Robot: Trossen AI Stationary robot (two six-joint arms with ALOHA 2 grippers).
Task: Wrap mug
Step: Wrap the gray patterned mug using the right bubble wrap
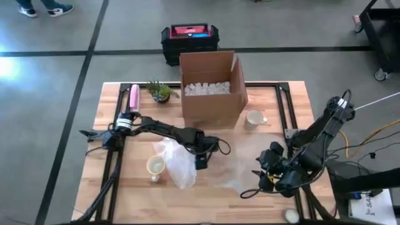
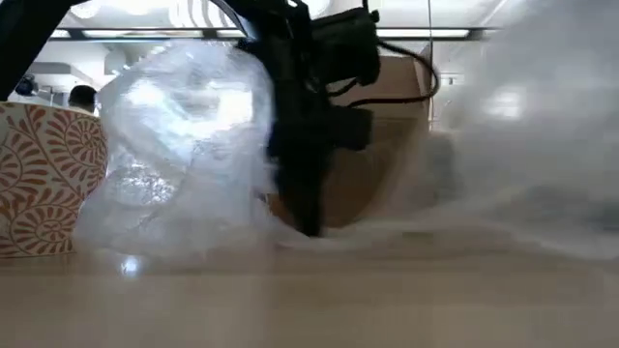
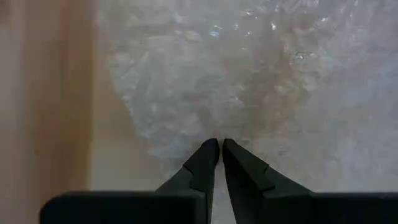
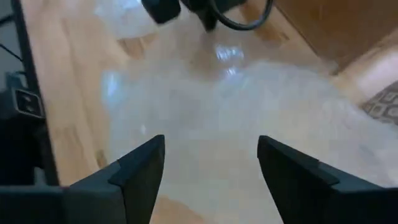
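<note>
The left gripper (image 1: 201, 164) sits low at the middle of the wooden table (image 1: 112, 100), its jaws pressed together on the edge of the bubble wrap (image 1: 178, 164). In the left wrist view the two dark fingertips (image 3: 208, 152) meet with barely a sliver between them, and the clear sheet spreads out directly ahead of them. A bunched-up heap of the wrap rises just beside the jaws, on the side toward the patterned mug (image 1: 155, 165), which stands upright and uncovered on the far side of that heap, touching or nearly touching its edge. In the low view this mug (image 2: 44, 179) shows an orange leaf pattern and stands next to the crumpled plastic (image 2: 184, 164).

The right gripper (image 1: 270, 177) hovers near the table's right edge with its jaws spread wide and nothing between them. Ahead of those jaws, in the right wrist view, a flatter stretch of the wrap (image 4: 249, 118) lies on the tabletop, reaching toward the left gripper.

A second mug (image 1: 254, 119) stands well apart from both sets of jaws, just beside the open cardboard box (image 1: 212, 90). A pink bottle (image 1: 133, 95) and a small plant (image 1: 160, 91) rest at the back left of the table.
</note>
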